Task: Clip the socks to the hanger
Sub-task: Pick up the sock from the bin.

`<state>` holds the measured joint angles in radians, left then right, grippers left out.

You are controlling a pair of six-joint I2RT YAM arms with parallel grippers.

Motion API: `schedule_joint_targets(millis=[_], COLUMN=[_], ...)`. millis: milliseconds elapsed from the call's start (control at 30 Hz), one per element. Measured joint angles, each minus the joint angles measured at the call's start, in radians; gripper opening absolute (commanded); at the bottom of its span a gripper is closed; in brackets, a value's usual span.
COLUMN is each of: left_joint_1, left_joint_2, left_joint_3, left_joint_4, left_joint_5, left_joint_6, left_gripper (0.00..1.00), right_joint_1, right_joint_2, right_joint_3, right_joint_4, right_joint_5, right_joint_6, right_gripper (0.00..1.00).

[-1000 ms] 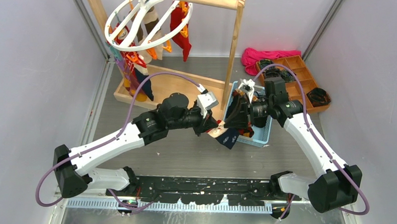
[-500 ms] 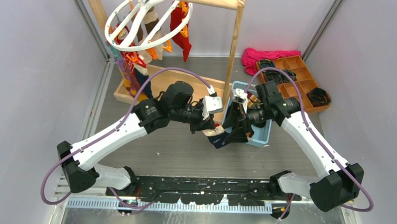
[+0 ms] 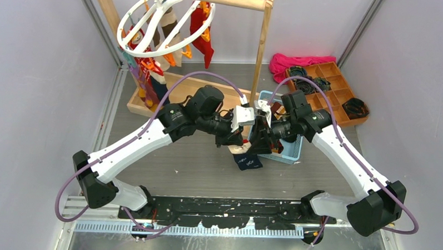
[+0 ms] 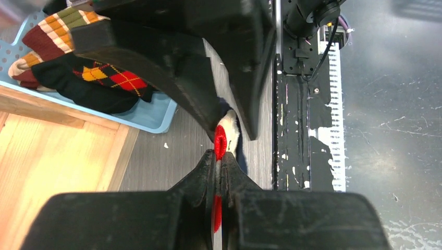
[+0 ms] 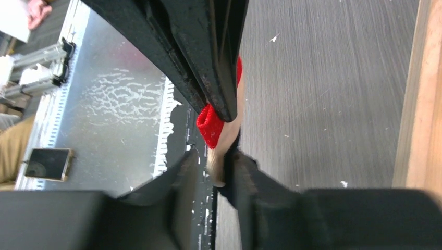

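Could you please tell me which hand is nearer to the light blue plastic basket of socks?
Right. The right hand hangs over the left edge of the light blue plastic basket; the left hand is just left of it. Both grip the navy, white and red sock.

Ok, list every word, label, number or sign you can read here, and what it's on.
No text can be read in any view.
White mark on the dark blue part of the sock, top view: too small to read.

sock (image 3: 250,161): navy, red-cream cuff, dangling; hanger (image 3: 123,42): white ring, hung high
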<state>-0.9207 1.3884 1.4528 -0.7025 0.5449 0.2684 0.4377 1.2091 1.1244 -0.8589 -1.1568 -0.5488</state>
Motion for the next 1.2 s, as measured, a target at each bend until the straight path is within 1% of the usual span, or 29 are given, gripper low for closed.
schedule_joint_targets(millis=[67, 133, 200, 267, 367, 400, 467, 567, 633, 700, 733, 833, 900, 967, 1200], left_joint_1=[0.0, 0.0, 0.0, 0.0, 0.0, 0.0, 0.0, 0.0, 0.0, 0.0, 0.0, 0.0, 0.0, 0.0, -0.004], left_joint_2=[0.0, 0.0, 0.0, 0.0, -0.026, -0.049, -0.129, -0.312, -0.439, -0.57, -0.611, -0.684, -0.665, -0.624, -0.454], left_joint_3=[0.003, 0.003, 0.003, 0.002, -0.054, -0.097, -0.225, -0.473, -0.621, -0.767, -0.821, -0.978, -1.043, -1.075, -1.117], left_joint_4=[-0.002, -0.004, -0.005, 0.002, 0.08, 0.121, 0.235, 0.429, 0.563, 0.719, 0.786, 1.023, 1.147, 1.24, 1.526], left_joint_5=[0.003, 0.005, 0.006, 0.005, -0.022, -0.038, -0.079, -0.135, -0.158, -0.163, -0.163, -0.156, -0.155, -0.156, -0.161], left_joint_6=[0.002, 0.002, 0.002, -0.003, -0.035, -0.055, -0.114, -0.216, -0.274, -0.327, -0.349, -0.426, -0.482, -0.529, -0.645], left_gripper=[0.0, 0.0, 0.01, 0.05, 0.32, 0.42, 0.56, 0.7, 0.77, 0.79, 0.8, 0.79, 0.78, 0.77, 0.75], right_joint_1=[0.009, 0.015, 0.019, 0.019, 0.019, 0.019, 0.018, 0.016, 0.012, 0.011, 0.011, 0.01, 0.01, 0.01, 0.01], right_joint_2=[0.0, 0.0, 0.0, 0.0, 0.0, 0.002, 0.002, 0.002, 0.002, 0.002, 0.002, 0.002, 0.002, 0.002, 0.002], right_joint_3=[0.0, 0.0, 0.0, 0.0, 0.008, 0.014, 0.029, 0.043, 0.045, 0.045, 0.045, 0.045, 0.045, 0.045, 0.045], right_joint_4=[0.002, 0.003, 0.003, 0.0, -0.018, -0.03, -0.061, -0.101, -0.12, -0.136, -0.144, -0.16, -0.167, -0.171, -0.171], right_joint_5=[0.007, 0.011, 0.012, 0.011, 0.008, 0.007, 0.001, -0.016, -0.027, -0.038, -0.044, -0.056, -0.063, -0.072, -0.097], right_joint_6=[0.003, 0.004, 0.004, 0.003, -0.009, -0.019, -0.047, -0.088, -0.109, -0.123, -0.131, -0.146, -0.157, -0.163, -0.195], right_gripper=[0.14, 0.04, 0.01, 0.01, 0.01, 0.01, 0.01, 0.01, 0.01, 0.01, 0.01, 0.01, 0.01, 0.01, 0.01])
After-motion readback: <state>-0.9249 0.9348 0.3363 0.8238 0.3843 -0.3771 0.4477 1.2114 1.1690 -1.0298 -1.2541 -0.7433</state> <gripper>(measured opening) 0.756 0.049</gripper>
